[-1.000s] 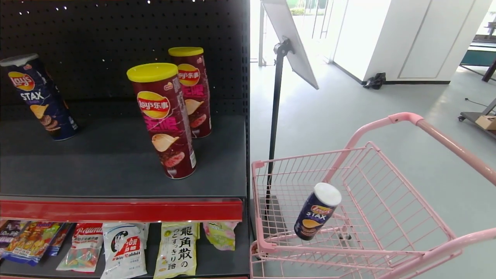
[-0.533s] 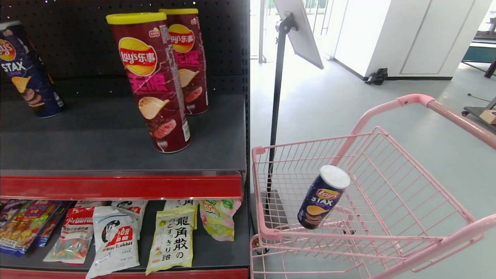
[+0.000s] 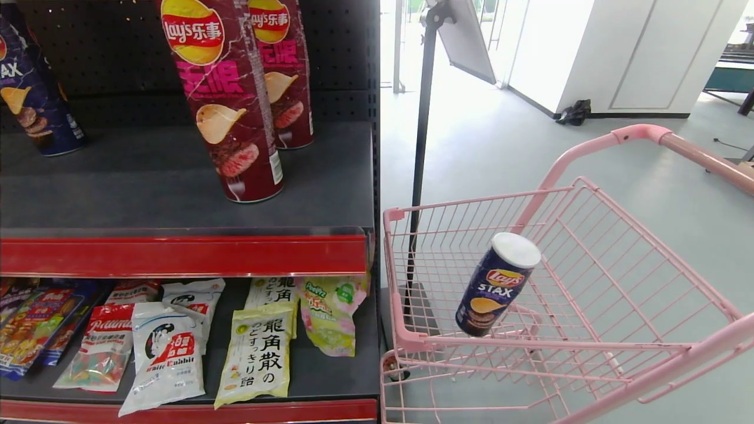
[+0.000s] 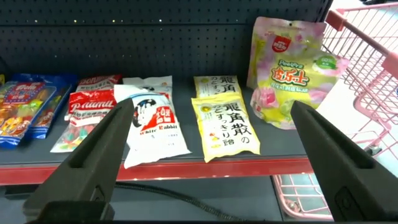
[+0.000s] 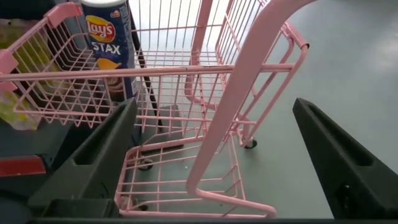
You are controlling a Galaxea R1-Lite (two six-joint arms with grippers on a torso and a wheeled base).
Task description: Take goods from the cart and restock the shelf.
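Observation:
A dark blue chip can (image 3: 498, 284) with a white lid leans inside the pink wire cart (image 3: 612, 282) to the right of the shelf; the right wrist view has the same can (image 5: 111, 50) behind the cart's bars. On the upper shelf board (image 3: 147, 194) stand two maroon chip cans (image 3: 227, 100) and, at the far left, another dark blue can (image 3: 35, 100). My left gripper (image 4: 208, 155) is open, facing the lower shelf's snack bags (image 4: 221, 124). My right gripper (image 5: 224, 162) is open, low beside the cart's pink handle frame (image 5: 249, 81).
Several snack bags (image 3: 259, 347) lie on the lower shelf behind a red edge strip (image 3: 182, 256). A black sign stand (image 3: 421, 147) rises between shelf and cart. Grey floor (image 3: 660, 171) stretches beyond the cart to a white wall.
The head camera has tilted downward: shelf, cans and cart all shifted up in the picture and more of the lower shelf shows. The things themselves have not moved.

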